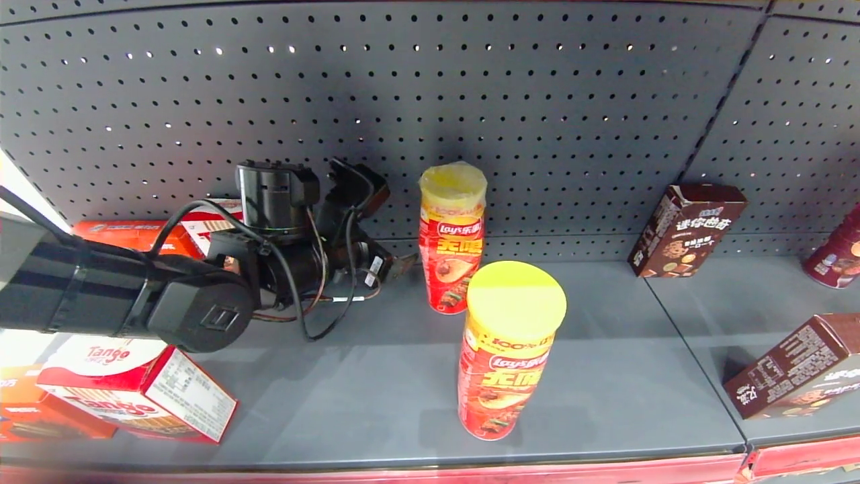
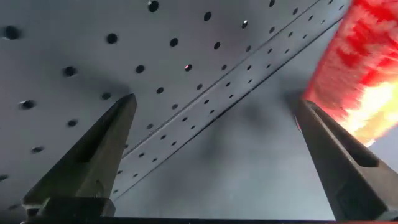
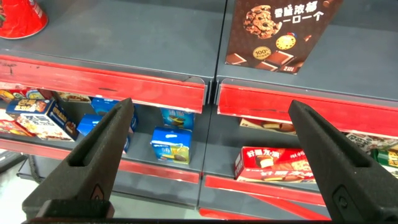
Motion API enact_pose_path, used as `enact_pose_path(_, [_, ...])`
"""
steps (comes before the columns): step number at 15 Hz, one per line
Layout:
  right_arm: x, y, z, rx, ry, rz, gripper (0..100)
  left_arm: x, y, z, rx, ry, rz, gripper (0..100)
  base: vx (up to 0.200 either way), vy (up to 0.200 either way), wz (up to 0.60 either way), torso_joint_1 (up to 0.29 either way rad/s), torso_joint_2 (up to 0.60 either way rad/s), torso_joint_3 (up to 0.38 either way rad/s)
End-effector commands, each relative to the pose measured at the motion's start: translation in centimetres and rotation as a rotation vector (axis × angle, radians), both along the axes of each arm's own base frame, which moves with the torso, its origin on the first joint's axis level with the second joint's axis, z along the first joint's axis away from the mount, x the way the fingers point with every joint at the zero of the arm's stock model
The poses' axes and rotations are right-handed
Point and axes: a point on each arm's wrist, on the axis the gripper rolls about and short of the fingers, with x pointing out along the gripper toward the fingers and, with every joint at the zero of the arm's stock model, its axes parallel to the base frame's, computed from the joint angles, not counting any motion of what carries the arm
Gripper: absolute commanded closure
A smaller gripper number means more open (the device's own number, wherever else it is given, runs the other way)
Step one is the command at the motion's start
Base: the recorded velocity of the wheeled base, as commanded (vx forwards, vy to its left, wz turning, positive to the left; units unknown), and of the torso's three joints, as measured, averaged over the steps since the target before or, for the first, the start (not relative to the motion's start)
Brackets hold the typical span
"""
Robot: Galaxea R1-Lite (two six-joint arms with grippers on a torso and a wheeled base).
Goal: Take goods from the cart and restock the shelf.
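Note:
Two red chips cans with yellow lids stand upright on the grey shelf [image 1: 376, 376]: a rear can [image 1: 451, 235] near the pegboard and a front can [image 1: 507, 349] closer to the edge. My left gripper [image 1: 402, 262] sits just left of the rear can, low over the shelf. In the left wrist view it [image 2: 216, 99] is open with nothing between the fingers, and the rear can [image 2: 360, 68] lies just outside one finger. My right gripper [image 3: 211, 104] is open and empty, in front of the shelf's red front rail [image 3: 155, 84], below a brown cookie box [image 3: 280, 34].
A red-and-white wafer box [image 1: 134, 393] lies at the shelf's front left, with an orange box [image 1: 134, 235] behind the arm. Brown cookie boxes [image 1: 685, 232] [image 1: 799, 366] and a dark red can [image 1: 836, 259] stand on the right. Lower shelves hold blue boxes [image 3: 171, 143] and red boxes [image 3: 270, 165].

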Motion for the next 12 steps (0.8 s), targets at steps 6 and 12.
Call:
enact_pose_path(6, [0.0,0.0,0.0,0.001,0.002,0.0,0,1.0,-1.0,-0.8,0.0,0.012,-0.011,0,0.0,0.0,0.0,0.0,0.0,0.0])
enact_pose_path(12, [0.0,0.0,0.0,0.001,0.004,0.0,0,0.8,-1.6,-1.1,0.003,0.019,-0.026,0,0.0,0.0,0.0,0.0,0.0,0.0])
